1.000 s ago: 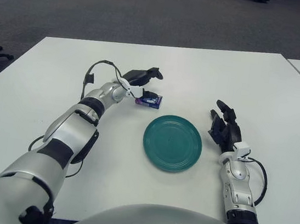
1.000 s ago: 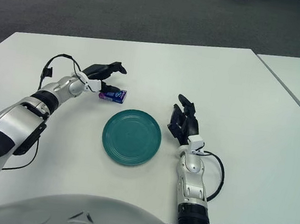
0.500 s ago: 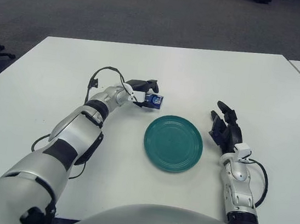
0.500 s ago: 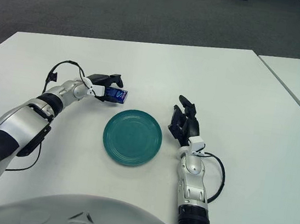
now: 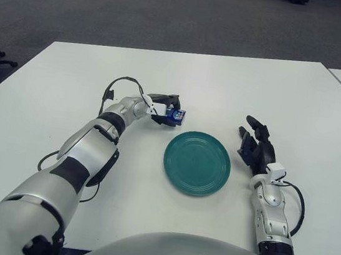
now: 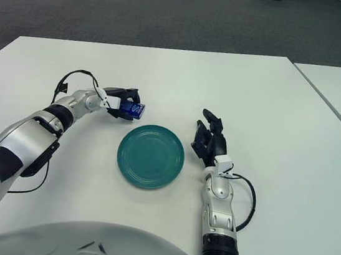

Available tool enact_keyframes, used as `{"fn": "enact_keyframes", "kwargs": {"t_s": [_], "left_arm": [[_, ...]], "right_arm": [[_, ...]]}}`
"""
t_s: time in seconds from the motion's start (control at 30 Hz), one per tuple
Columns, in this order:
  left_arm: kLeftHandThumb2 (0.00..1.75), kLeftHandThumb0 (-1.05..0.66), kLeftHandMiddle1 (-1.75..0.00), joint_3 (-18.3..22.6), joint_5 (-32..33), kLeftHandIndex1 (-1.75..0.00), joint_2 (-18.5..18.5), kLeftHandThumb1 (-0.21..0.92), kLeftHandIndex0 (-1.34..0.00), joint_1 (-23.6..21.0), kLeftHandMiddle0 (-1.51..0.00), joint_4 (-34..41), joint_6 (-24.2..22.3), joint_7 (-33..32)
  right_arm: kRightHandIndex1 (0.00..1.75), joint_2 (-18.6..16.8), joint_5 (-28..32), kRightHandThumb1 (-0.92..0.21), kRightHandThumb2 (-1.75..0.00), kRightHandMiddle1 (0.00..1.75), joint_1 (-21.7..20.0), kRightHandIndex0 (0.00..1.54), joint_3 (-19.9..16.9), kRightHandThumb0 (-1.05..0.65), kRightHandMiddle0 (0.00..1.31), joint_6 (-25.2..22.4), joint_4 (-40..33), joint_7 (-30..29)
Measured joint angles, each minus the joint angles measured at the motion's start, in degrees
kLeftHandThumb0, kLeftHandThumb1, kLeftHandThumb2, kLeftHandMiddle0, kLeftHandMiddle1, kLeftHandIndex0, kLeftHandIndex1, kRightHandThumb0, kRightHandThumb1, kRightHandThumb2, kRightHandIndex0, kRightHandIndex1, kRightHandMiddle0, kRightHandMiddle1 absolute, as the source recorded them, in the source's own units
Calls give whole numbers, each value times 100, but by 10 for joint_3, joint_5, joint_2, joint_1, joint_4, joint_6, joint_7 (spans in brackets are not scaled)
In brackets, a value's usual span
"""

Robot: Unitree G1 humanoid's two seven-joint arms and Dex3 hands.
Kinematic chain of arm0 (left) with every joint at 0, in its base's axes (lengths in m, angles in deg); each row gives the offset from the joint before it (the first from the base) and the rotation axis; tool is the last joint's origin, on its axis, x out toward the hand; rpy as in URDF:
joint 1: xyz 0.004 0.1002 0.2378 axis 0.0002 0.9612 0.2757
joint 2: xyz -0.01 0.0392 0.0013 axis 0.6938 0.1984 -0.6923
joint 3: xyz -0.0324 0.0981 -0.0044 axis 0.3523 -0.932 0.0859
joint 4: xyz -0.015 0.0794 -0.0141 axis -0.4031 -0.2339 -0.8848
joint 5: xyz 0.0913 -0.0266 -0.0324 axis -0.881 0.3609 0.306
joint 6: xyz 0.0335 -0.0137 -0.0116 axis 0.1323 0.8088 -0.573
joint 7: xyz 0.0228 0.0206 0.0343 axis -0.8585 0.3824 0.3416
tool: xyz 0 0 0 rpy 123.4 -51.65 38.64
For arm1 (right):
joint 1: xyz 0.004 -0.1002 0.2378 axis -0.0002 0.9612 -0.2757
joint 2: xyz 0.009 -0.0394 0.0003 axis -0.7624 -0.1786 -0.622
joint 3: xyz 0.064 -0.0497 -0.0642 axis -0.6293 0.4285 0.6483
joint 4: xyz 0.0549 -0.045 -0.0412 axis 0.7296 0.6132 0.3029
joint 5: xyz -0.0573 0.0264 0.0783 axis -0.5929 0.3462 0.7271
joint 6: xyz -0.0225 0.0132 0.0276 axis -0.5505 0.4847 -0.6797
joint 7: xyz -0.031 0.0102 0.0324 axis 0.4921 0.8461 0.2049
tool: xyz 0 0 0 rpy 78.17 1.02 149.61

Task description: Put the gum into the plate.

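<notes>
Your left hand [image 5: 162, 109] has its black fingers closed around the small blue gum pack [image 5: 174, 115], seemingly just off the white table [image 5: 226, 84], beside the round teal plate [image 5: 196, 162]. Your right hand [image 5: 256, 151] shows right of it, fingers spread.

Bare table [image 5: 239, 86] lies between gum [image 5: 175, 115] and plate [image 5: 196, 163]

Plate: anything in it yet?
Nothing shows in the green plate. The gum is beyond its far-left rim, gripped by the left hand. Right hand is right of the plate.
</notes>
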Motion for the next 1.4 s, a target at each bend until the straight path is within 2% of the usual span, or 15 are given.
{"fn": "enact_keyframes", "kwargs": {"t_s": [0.63,0.7,0.8,0.87,0.9,0.93,1.0,1.1,1.17,1.23,1.27,1.3,1.4], "left_arm": [[17,-96,-1,-39,-17,-108,-9,92,-8,5,-25,-2,-23,-57],[14,-92,-2,-44,-19,-107,-9,91,-9,6,-28,-3,-24,-65],[10,-75,-7,-51,-21,-106,-10,87,-13,7,-36,-3,-27,-75],[11,-65,-21,-53,-21,-107,-10,84,-15,7,-34,-3,-30,-80],[14,-59,-43,-54,-21,-109,-11,81,-16,8,-27,-3,-32,-83],[17,-56,-55,-55,-21,-111,-11,79,-16,8,-24,-4,-33,-85],[44,-47,-89,-57,-21,-120,-12,64,-14,10,-14,-4,-37,-94],[67,-39,-114,-61,-26,-128,-12,53,-11,18,-9,-4,-44,-126],[75,-34,-125,-68,-33,-134,-13,50,-10,23,-8,-4,-50,-154],[84,-28,-137,-77,-42,-144,-14,48,-11,29,-10,-4,-59,-184],[74,-5,-147,-80,-46,-151,-14,60,-12,30,-19,-4,-63,-196],[66,9,-152,-84,-51,-156,-14,69,-12,32,-24,-5,-68,-210],[93,3,-160,-95,-64,-168,-13,56,-26,35,-40,-7,-78,-248]], "right_arm": [[0,0,8,-92,-89,62,0,35,-6,-79,0,-11,-6,0],[0,0,8,-92,-89,62,0,36,-7,-79,0,-12,-6,0],[1,0,9,-92,-89,63,0,38,-8,-78,0,-12,-6,0],[2,0,10,-92,-89,63,0,38,-8,-78,0,-12,-6,0],[2,-1,10,-92,-89,64,0,39,-9,-78,0,-11,-6,0],[2,-1,10,-92,-89,64,0,39,-9,-78,0,-11,-6,0],[2,-1,12,-92,-89,65,0,39,-10,-78,0,-11,-6,0],[2,-2,13,-92,-88,65,-2,39,-10,-79,0,-11,-5,1],[1,-2,14,-92,-88,65,-3,38,-11,-79,0,-11,-4,1],[2,-2,15,-92,-87,65,-5,39,-12,-79,0,-11,-2,1],[2,-2,15,-92,-87,65,-5,39,-13,-79,0,-11,-2,1],[2,-2,16,-92,-87,65,-6,40,-15,-79,0,-11,-1,1],[3,-2,18,-92,-86,66,-9,41,-19,-78,0,-11,3,1]]}}
